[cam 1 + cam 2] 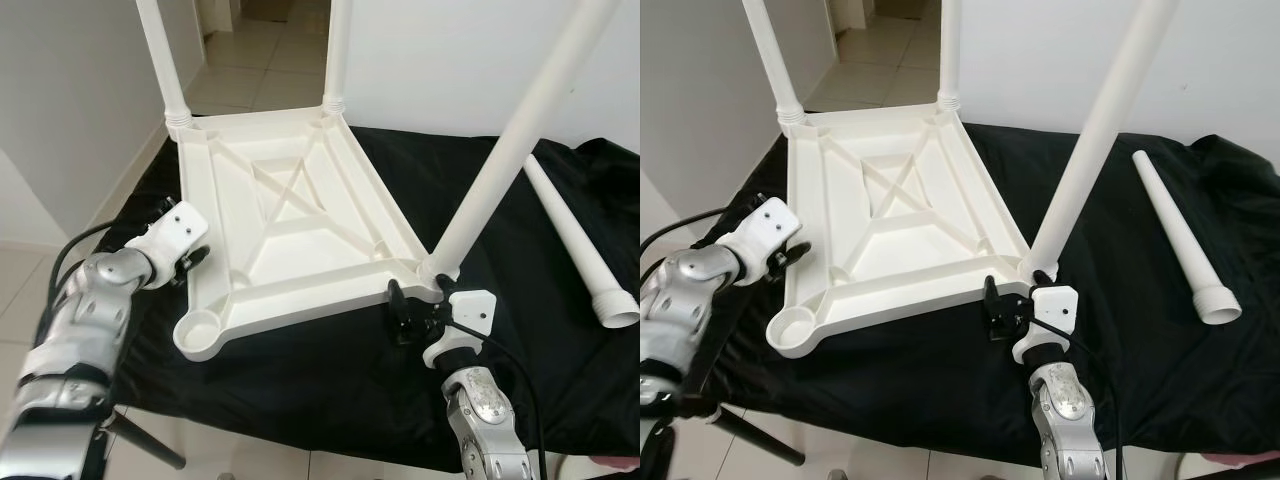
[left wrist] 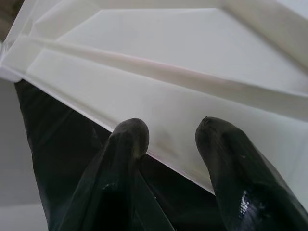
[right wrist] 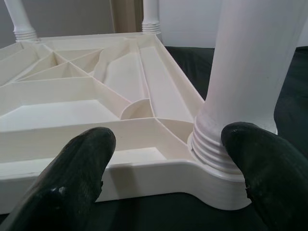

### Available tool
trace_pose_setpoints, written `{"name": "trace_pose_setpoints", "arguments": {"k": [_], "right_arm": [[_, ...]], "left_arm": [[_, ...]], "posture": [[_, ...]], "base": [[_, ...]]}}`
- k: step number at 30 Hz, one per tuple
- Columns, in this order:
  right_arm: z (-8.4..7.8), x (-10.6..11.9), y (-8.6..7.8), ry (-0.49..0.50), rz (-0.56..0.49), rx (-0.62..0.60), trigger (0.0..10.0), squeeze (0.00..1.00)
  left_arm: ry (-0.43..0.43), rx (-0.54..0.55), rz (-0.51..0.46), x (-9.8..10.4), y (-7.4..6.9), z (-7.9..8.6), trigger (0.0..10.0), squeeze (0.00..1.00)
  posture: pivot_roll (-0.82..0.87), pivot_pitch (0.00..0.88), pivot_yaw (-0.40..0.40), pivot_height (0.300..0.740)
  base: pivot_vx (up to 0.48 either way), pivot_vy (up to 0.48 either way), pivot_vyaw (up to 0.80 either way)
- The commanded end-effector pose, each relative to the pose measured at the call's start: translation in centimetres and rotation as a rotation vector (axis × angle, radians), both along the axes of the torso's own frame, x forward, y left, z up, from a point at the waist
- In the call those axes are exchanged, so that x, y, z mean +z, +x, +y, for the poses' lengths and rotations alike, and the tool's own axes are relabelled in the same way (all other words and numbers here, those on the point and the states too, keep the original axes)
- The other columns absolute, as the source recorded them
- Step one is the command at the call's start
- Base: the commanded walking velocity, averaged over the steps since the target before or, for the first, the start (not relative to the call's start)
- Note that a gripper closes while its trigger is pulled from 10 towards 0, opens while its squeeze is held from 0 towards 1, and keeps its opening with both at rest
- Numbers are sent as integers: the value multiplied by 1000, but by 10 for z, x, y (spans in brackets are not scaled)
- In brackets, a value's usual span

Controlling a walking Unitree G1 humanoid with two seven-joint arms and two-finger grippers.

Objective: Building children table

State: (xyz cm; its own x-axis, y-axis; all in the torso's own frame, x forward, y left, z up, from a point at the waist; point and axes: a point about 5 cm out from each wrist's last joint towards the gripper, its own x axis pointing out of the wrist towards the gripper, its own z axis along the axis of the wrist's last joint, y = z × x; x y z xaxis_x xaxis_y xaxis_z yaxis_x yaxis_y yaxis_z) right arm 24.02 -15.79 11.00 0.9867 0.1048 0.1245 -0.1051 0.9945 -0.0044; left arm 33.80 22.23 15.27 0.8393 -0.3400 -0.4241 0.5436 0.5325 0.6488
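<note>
A white plastic table top (image 1: pixel 290 215) lies upside down on a black cloth (image 1: pixel 330 380). Three white legs stand screwed into its corners; the nearest one (image 1: pixel 500 160) rises from the front right corner. The front left corner socket (image 1: pixel 198 330) is empty. A loose leg (image 1: pixel 575 240) lies on the cloth to the right. My left gripper (image 1: pixel 192 262) is open at the table top's left rim (image 2: pixel 159 101), its fingertips (image 2: pixel 130 137) just over the edge. My right gripper (image 1: pixel 405 320) is open in front of the front right corner, fingers (image 3: pixel 89 149) wide apart before the leg's threaded base (image 3: pixel 211 147).
The cloth-covered surface ends close in front of me, with tiled floor (image 1: pixel 250 455) below. A dark tripod leg (image 1: pixel 150 447) stands at the lower left. White walls flank the surface on the left and behind, and a doorway opens at the far back.
</note>
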Motion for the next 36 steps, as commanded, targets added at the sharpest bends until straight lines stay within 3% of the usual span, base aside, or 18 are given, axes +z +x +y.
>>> {"name": "trace_pose_setpoints", "arguments": {"k": [1, 7, 18, 20, 21, 25, 31, 36], "right_arm": [[-3, -4, 0, -8, 21, -20, 10000, 0], [-15, -9, -4, -60, 33, -186, 10000, 0], [-23, -10, 5, -73, 39, -265, 10000, 0], [-30, -3, 22, -88, 15, -278, 10000, 0], [-30, -3, 22, -88, 15, -278, 10000, 0], [-35, 16, 63, -114, -34, -218, 10000, 0], [-35, 26, 87, -109, -28, -152, 10000, 0], [-24, 32, 111, -92, 3, -50, 10000, 0]], "left_arm": [[47, -46, 28, -4, -4, -2, 10000, 0], [88, -272, 117, -11, -27, -22, 10000, 0], [71, -452, 193, -15, -46, -47, 10000, 0], [46, -517, 220, -15, -52, -59, 10000, 0], [46, -517, 220, -15, -52, -59, 10000, 0], [-2, -620, 244, -9, -59, -82, 10000, 0], [-2, -680, 276, -7, -64, -90, 10000, 0], [-20, -753, 322, -5, -75, -101, 10000, 0]], "posture": [[-61, 0, -10, 740], [-60, 0, -13, 740], [-64, 0, -5, 740], [-68, 0, 4, 740], [-68, 0, 4, 740], [-64, 0, 9, 740], [-61, 0, 11, 740], [-59, 0, 18, 740]], "base": [[0, 0, 0], [0, 0, 0], [0, 0, 0], [0, 0, 0], [0, 0, 0], [0, 0, 0], [0, 0, 0], [0, 0, 0]]}}
